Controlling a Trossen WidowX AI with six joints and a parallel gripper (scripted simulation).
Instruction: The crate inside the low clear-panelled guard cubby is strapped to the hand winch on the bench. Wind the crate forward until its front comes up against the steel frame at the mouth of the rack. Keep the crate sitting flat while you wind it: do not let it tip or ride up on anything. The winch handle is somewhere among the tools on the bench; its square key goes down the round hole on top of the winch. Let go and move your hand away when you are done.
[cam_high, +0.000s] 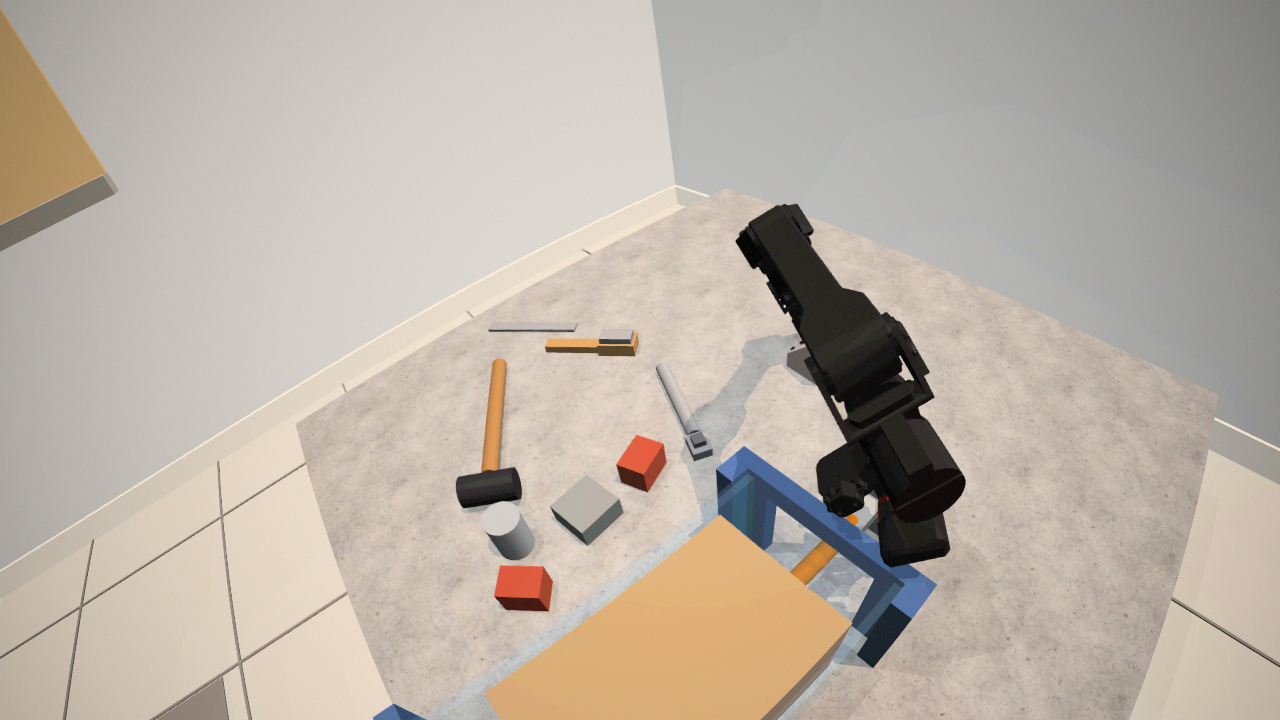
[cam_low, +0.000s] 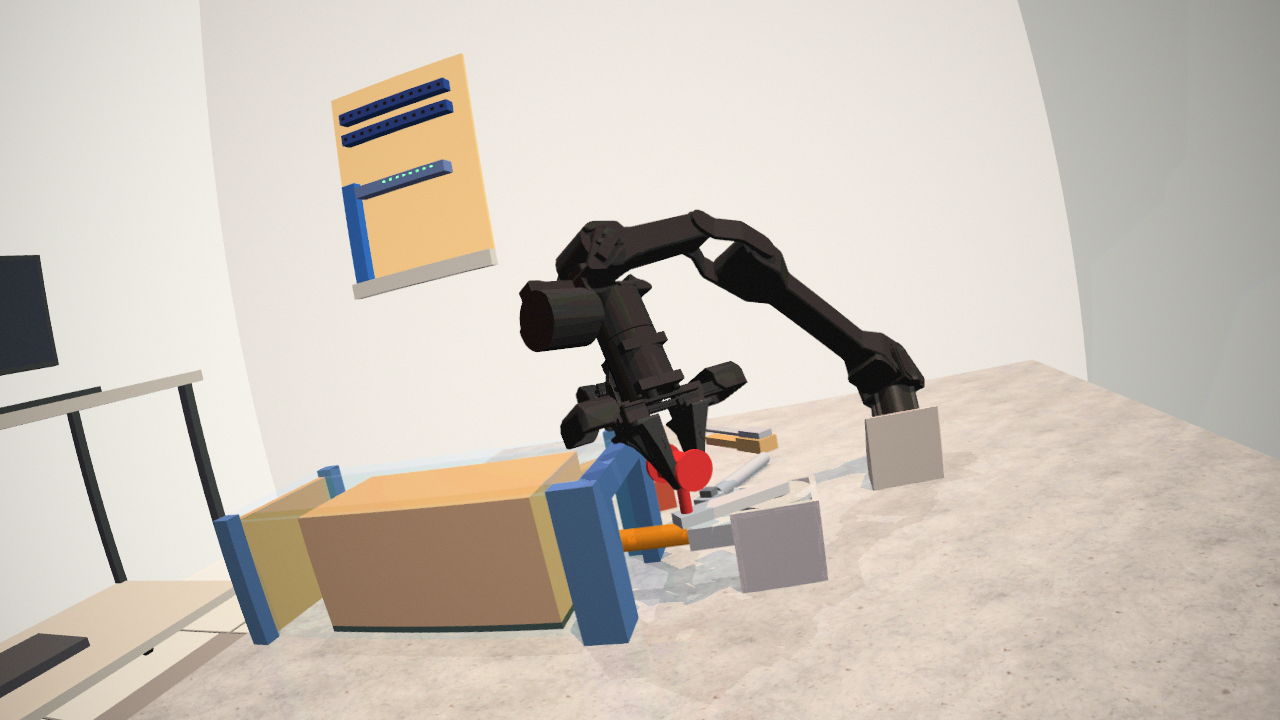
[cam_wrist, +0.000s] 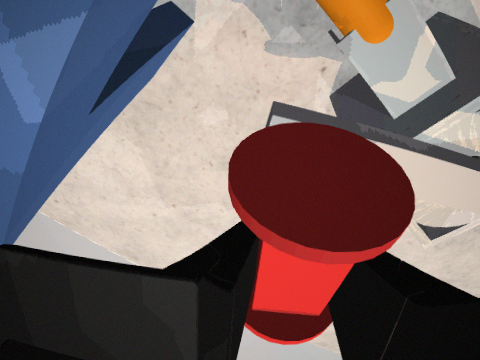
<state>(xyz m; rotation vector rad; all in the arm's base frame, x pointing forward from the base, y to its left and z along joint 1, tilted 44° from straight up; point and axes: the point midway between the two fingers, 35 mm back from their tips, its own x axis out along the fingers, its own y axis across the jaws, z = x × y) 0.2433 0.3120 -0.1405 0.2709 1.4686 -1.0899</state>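
Observation:
The crate (cam_high: 671, 617) (cam_low: 429, 564) sits flat in the cubby. In the top view a gap shows between its front and the blue steel frame (cam_high: 787, 496) (cam_low: 592, 564) (cam_wrist: 45, 100). The orange strap (cam_high: 812, 562) (cam_low: 651, 537) (cam_wrist: 345, 14) runs through the frame to the grey winch (cam_low: 778, 548). The handle's pale arm (cam_low: 738, 504) lies over the winch top; its key end is not clearly visible. My gripper (cam_low: 680, 463) (cam_wrist: 288, 231) is shut on the red knob (cam_low: 694, 470) (cam_wrist: 320, 187), just outside the frame mouth. My arm hides most of the winch in the top view.
A mallet (cam_high: 488, 487), a grey cylinder (cam_high: 510, 530), a grey block (cam_high: 586, 508), two red blocks (cam_high: 641, 462) (cam_high: 523, 586) and a grey-handled tool (cam_high: 677, 400) lie beside the cubby. A wooden-handled tool (cam_high: 572, 345) and a thin flat bar (cam_high: 532, 327) lie farther back.

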